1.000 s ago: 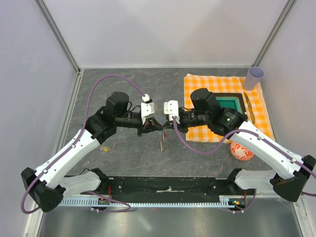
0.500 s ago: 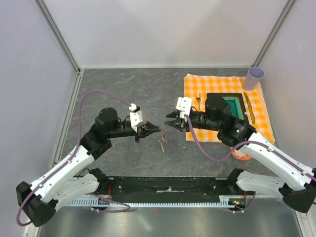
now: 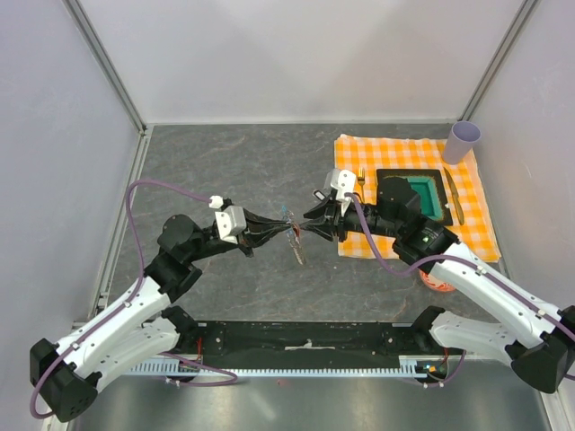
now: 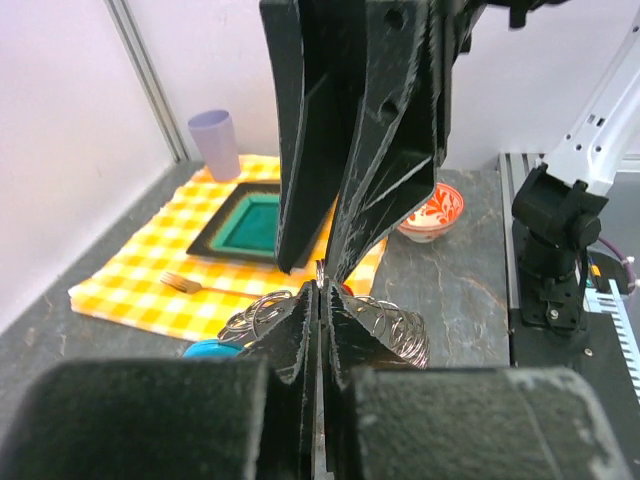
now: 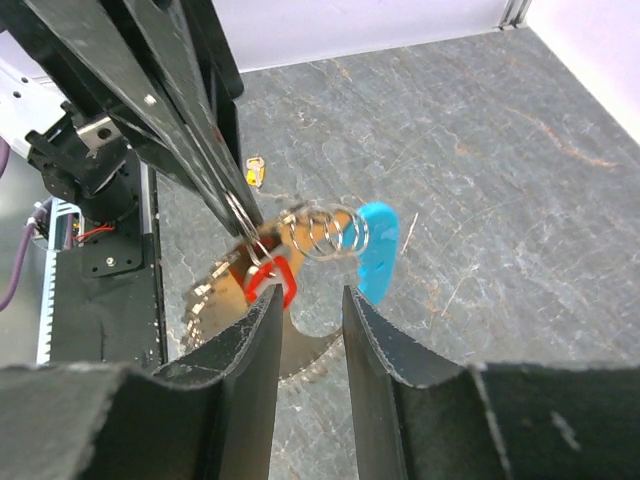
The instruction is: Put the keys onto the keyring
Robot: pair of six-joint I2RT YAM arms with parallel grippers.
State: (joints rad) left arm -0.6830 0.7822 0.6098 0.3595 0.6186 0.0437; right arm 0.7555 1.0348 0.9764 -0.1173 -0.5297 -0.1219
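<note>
— Where's the key?

— Up in the air between the two arms. The key (image 5: 270, 283), with its red head, hangs in the bunch of the keyring (image 3: 295, 242) above the grey table (image 3: 207, 162), right at the tips of the left gripper (image 3: 280, 235).

— Is it on the ring?

— Can't tell. The head sits against the coils (image 5: 325, 232), and how it joins them is hidden.

— And the left gripper?

— Clenched, its two fingers pressed flat together on a loop of the keyring. The blue piece (image 5: 377, 250) hangs with the coils between it and the key.

— The right gripper (image 3: 311, 224)?

— Nose to nose with the left one, jaws parted, nothing pinched between them. Seen from its own wrist, the red head lies just past the tip of one finger (image 5: 250, 350).

— Anything else?

— Off to the right lies an orange checked cloth (image 3: 359, 148) with a green plate (image 3: 429, 197) and a fork (image 4: 200, 287) on it, and a lilac cup (image 3: 464, 141) at its far corner. A red-and-white bowl (image 4: 435, 208) stands on the table near the cloth, and a tiny yellow thing (image 5: 255, 172) lies on the table too.
</note>
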